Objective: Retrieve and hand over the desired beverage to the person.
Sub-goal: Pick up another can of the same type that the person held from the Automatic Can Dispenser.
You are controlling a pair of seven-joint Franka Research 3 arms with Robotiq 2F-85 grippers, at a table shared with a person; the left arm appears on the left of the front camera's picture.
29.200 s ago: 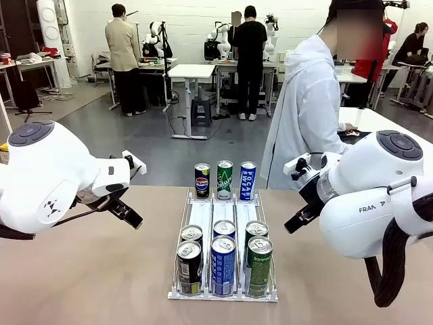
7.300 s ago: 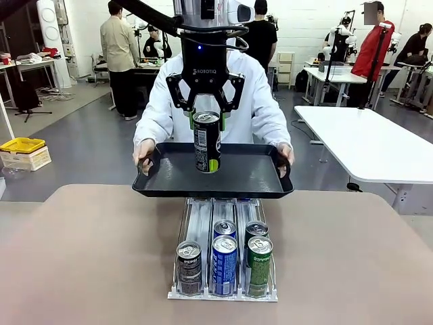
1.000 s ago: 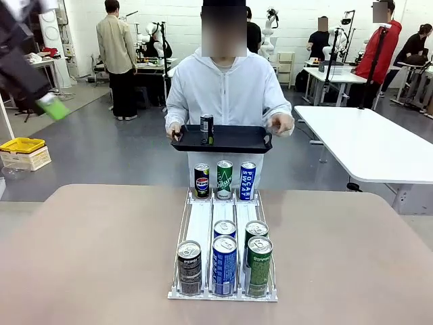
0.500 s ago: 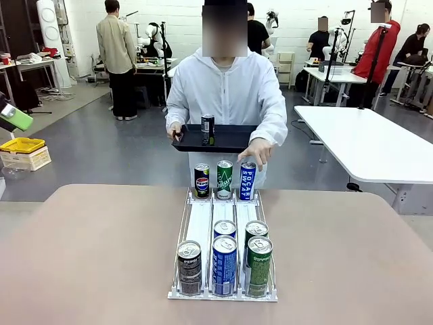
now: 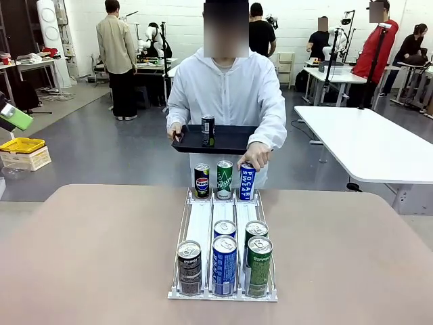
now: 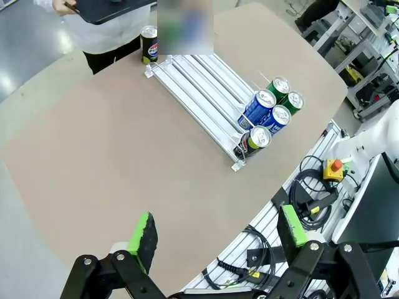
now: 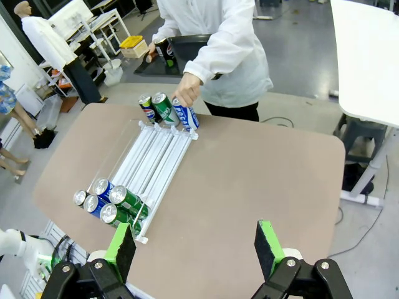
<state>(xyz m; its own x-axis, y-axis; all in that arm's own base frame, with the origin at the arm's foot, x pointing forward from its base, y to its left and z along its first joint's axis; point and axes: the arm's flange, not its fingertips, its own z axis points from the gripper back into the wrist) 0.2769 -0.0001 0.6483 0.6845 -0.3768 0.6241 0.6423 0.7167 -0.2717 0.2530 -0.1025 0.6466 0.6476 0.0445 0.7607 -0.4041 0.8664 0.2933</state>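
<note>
The person [image 5: 226,91] in a white hooded jacket stands at the far side and holds a black tray [image 5: 233,139] with one hand. A dark can [image 5: 208,130] stands upright on the tray. The person's other hand [image 5: 254,157] rests on top of the blue can [image 5: 247,183] at the far end of the can rack [image 5: 201,218]; the right wrist view shows the same hand [image 7: 187,81] on it. My left gripper [image 6: 218,229] hangs open high over the table's near left corner, holding nothing. My right gripper [image 7: 196,243] is open and empty too, high above the table's right side.
Next to the blue can stand a Pepsi can [image 5: 201,180] and a green can [image 5: 224,179]. Several cans crowd the rack's near end, among them a black one [image 5: 189,267], a blue one [image 5: 223,264] and a green one [image 5: 258,265]. A white table [image 5: 365,139] stands at the right.
The person's free hand has come down from beside the tray onto the blue can at the rack's far end. My left gripper's green pad slid lower along the picture's left edge, then stopped.
</note>
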